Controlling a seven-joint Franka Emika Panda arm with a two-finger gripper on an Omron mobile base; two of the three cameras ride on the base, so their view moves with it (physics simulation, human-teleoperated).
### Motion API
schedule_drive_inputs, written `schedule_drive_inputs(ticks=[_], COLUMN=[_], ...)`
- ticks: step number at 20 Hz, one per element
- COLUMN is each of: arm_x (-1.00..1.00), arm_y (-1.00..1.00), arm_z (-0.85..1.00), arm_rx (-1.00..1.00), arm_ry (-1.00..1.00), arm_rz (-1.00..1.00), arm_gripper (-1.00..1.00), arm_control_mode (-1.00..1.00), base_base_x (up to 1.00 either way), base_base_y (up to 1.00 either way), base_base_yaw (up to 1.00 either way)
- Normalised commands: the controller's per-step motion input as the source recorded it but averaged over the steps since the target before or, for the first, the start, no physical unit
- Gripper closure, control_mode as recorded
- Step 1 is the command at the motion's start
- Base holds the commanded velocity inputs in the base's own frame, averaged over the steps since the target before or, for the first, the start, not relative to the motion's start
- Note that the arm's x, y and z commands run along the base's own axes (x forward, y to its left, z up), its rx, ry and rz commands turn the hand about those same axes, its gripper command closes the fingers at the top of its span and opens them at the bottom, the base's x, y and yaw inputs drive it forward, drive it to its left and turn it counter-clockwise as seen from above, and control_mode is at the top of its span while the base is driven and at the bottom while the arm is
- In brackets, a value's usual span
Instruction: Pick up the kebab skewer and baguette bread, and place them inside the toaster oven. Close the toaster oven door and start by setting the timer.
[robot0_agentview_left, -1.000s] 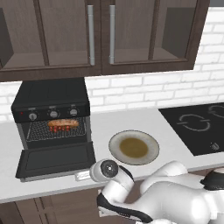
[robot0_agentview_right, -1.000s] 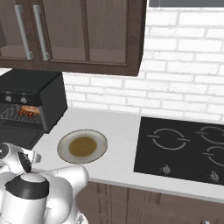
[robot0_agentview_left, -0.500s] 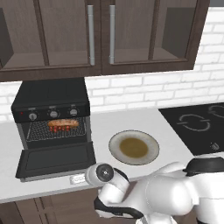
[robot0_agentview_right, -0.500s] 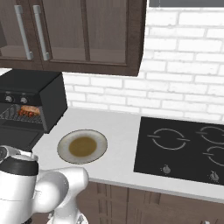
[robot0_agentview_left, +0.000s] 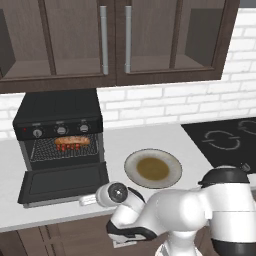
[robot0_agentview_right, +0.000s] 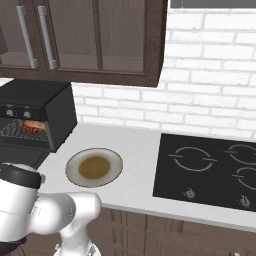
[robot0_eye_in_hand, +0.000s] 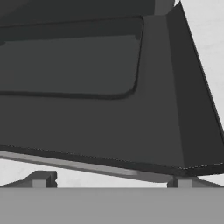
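Here, one toaster oven (robot0_agentview_left: 57, 107) stands at the left end of the counter (robot0_agentview_left: 150, 137), its one door (robot0_agentview_left: 65, 182) dropped flat and open. On the wire rack (robot0_agentview_left: 65, 149) inside lie one baguette bread (robot0_agentview_left: 73, 141) and one kebab skewer (robot0_agentview_left: 67, 146), close together just beneath the three knobs (robot0_agentview_left: 61, 130) of the front panel. From the right base view the same two foods sit together on the rack, the skewer (robot0_agentview_right: 29, 130) below the loaf (robot0_agentview_right: 34, 124). One round plate (robot0_agentview_left: 131, 172) with a brown centre rests on the counter beside the door, between the oven and the black cooktop (robot0_agentview_left: 225, 142). The gripper (robot0_eye_in_hand: 111, 180) hangs at the door's front edge, its two tips spread wide apart and pinching nothing, with the door's dark panel (robot0_eye_in_hand: 87, 113) close before it. Two cabinet handles (robot0_agentview_left: 115, 39) hang overhead.
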Motion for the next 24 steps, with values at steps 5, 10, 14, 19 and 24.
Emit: schedule_drive_inputs(ticks=[5, 10, 14, 19, 24], arm_x=[0.1, 0.0, -0.04, -0.21, -0.42], arm_y=[0.0, 0.0, 0.01, 0.01, 0.02], arm_z=[-0.06, -0.06, -0.21, -0.24, -0.16], arm_rx=[0.0, 0.0, 0.0, 0.0, 0.0], arm_ry=[0.0, 0.0, 0.01, 0.04, 0.02], arm_rz=[0.0, 0.0, 0.0, 0.0, 0.0], arm_gripper=[-1.0, -1.0, -1.0, -1.0, -1.0], arm_control_mode=[-1.0, -1.0, -1.0, -1.0, -1.0], base_base_x=[0.0, 0.0, 0.0, 0.0, 0.0], base_base_y=[0.0, 0.0, 0.0, 0.0, 0.0], base_base_yaw=[0.0, 0.0, 0.0, 0.0, 0.0])
